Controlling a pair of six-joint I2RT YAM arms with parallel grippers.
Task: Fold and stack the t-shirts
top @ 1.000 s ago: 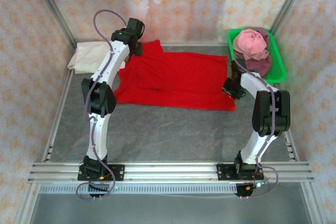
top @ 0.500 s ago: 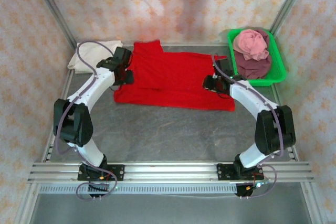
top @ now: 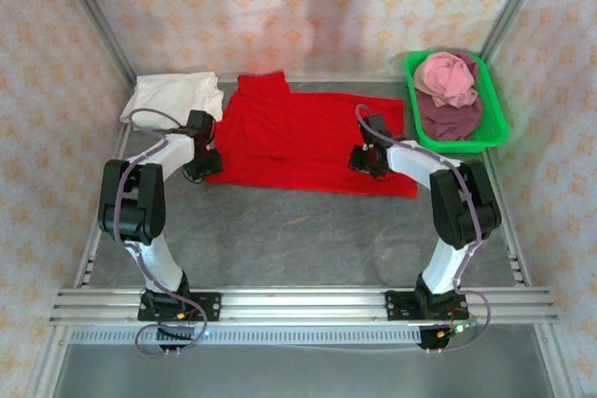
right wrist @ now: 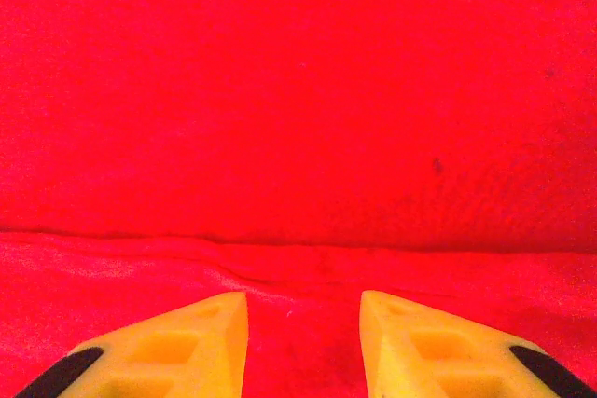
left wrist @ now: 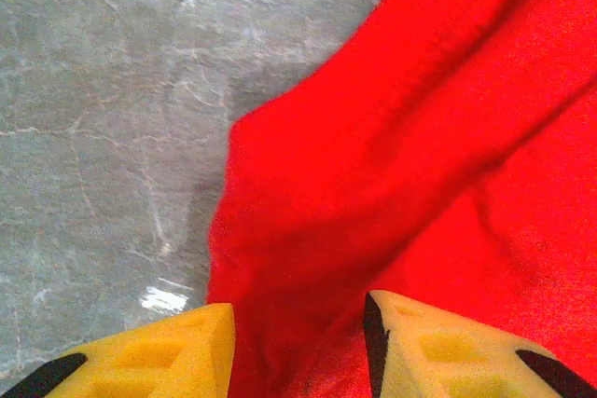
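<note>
red t-shirt lies spread across the back of the grey desk; left tool sits low at its near-left corner, parted astride the cloth edge, clamping nothing; right tool likewise parted over a crease towards the shirt's right end; cream t-shirt far left.

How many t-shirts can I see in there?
4. A red t-shirt lies spread mid-table, a cream-white one folded at the far left corner, and a pink one atop a maroon one in the green tray, far right. More could hide beneath them.
</note>
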